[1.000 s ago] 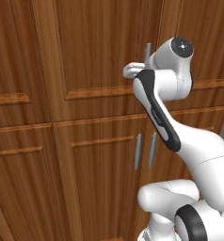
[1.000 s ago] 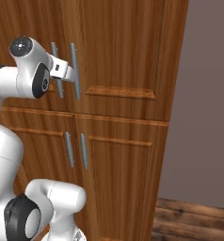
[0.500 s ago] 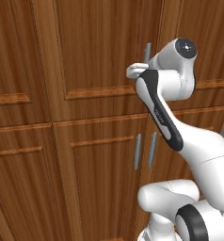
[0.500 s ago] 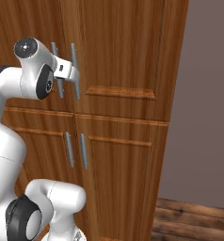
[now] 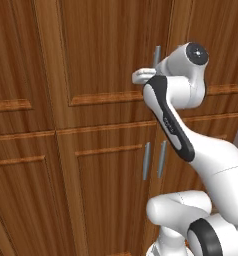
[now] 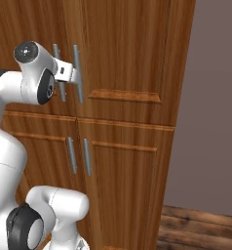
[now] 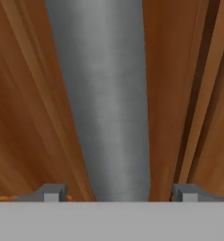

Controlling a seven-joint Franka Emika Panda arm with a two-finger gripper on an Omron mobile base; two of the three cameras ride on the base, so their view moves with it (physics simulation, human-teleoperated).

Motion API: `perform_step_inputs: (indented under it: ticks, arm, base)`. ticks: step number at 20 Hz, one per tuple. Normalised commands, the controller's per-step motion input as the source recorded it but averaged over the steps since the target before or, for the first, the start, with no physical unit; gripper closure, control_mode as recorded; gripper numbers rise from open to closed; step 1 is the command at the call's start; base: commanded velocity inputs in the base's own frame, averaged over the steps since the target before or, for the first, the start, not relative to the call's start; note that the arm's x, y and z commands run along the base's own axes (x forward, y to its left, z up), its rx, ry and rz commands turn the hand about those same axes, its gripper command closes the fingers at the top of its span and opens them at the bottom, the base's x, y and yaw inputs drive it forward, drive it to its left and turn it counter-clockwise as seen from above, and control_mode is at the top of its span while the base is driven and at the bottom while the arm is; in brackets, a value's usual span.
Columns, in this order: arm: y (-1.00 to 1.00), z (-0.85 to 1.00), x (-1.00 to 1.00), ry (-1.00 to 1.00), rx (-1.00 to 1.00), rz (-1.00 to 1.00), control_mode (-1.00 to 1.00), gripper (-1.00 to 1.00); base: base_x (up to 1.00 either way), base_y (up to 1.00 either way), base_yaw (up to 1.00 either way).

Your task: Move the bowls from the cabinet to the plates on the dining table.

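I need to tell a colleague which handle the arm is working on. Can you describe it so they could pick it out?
Start at the tall brown wooden cabinet. On its upper doors, two slim vertical grey metal bar handles flank the centre seam. Yours is the left upper handle, the one between the open gripper's fingertips; the right upper handle stands free.

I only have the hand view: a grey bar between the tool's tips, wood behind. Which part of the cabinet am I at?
Observer: The tool is at the upper doors of the cabinet, level with their pair of upper handles. A second pair, the lower handles, sits on the doors below.
Operator: Is any door open yet?
Observer: No. In both base views every door looks shut flat.
Operator: What is off to the side?
Observer: To the right of the cabinet there is a plain mauve-grey wall, with wooden floor at its foot.
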Motion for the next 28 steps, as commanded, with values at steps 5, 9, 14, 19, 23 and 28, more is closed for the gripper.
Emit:
perform_step_inputs:
  ticks: [5,9,14,19,23,28]
  arm:
    - [0.1,-0.46,0.55,-0.06,0.0,0.0,-1.0,-1.0]
    - [0.0,-0.33,0.35,-0.01,0.0,0.0,-1.0,-1.0]
    - [0.0,-0.16,0.16,0.0,0.0,0.0,-1.0,-1.0]
    - [0.02,-0.14,0.26,-0.03,0.0,0.0,-1.0,1.0]
    - [0.05,-0.16,0.2,-0.02,0.0,0.0,-1.0,1.0]
    - [0.0,0.0,0.0,0.0,0.0,0.0,-1.0,1.0]
  base:
    - [0.0,0.0,0.0]
    - [0.0,0.0,0.0]
    - [0.0,0.0,0.0]
    - [0.0,0.0,0.0]
    - [0.0,0.0,0.0]
    - [0.0,0.0,0.0]
